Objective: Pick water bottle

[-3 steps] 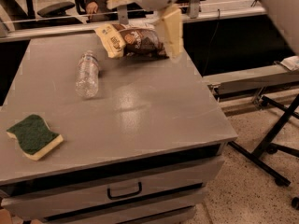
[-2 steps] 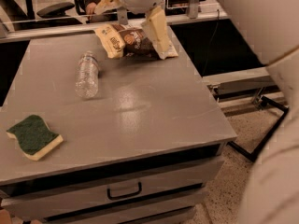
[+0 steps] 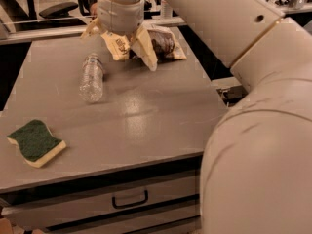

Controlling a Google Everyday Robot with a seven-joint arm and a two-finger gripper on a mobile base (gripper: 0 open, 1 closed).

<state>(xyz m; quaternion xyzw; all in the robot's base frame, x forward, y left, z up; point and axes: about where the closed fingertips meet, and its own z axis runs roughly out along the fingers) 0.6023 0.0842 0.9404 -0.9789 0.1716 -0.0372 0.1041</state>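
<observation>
I count one small clear ribbed plastic water bottle (image 3: 91,78), one green-and-yellow sponge (image 3: 36,143), one crinkled brown-and-cream snack bag (image 3: 165,43), one grey drawer table (image 3: 161,106), and one cream two-finger gripper (image 3: 119,43), fingers spread, above the table's far edge.

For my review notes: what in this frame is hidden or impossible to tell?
- Camera view: the tool, open above the table's far side and right of the water bottle, covers the middle part of the snack bag.
- Camera view: the arm hides the right front corner of the table.
- Camera view: whether the water bottle holds liquid cannot be told; it is too clear.
</observation>
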